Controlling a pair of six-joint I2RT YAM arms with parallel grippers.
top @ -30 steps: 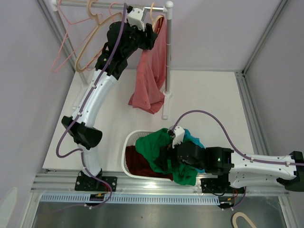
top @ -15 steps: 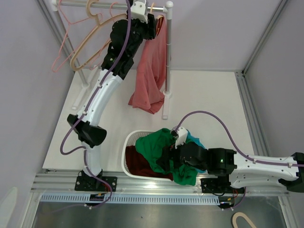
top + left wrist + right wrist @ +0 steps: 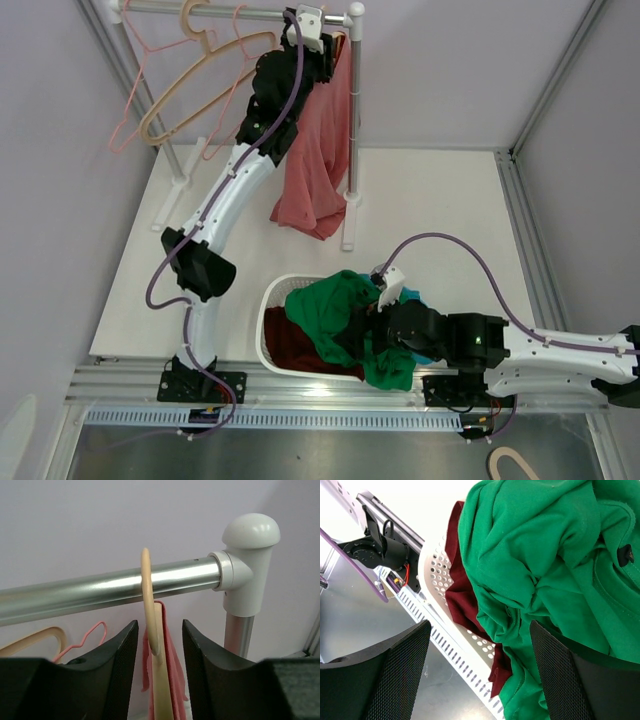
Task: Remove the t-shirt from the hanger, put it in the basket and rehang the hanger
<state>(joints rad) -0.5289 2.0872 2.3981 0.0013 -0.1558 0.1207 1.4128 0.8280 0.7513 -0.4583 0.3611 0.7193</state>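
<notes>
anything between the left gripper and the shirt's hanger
Nothing visible. The hanger neck sits between the fingers of the closing left gripper, touching neither, just below the rail, with the t-shirt hanging under it.

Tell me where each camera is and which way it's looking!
Top view: above and behind the robot, looking down at the table, rail and basket; left arm and right arm both show.
Left wrist: up by the rail, looking across at the wooden hanger and pink t-shirt; the left gripper frames them.
Right wrist: looking down into the basket at green clothes; the right gripper shows below.
Shared: the top and left wrist views both show rail, hanger and t-shirt.
</notes>
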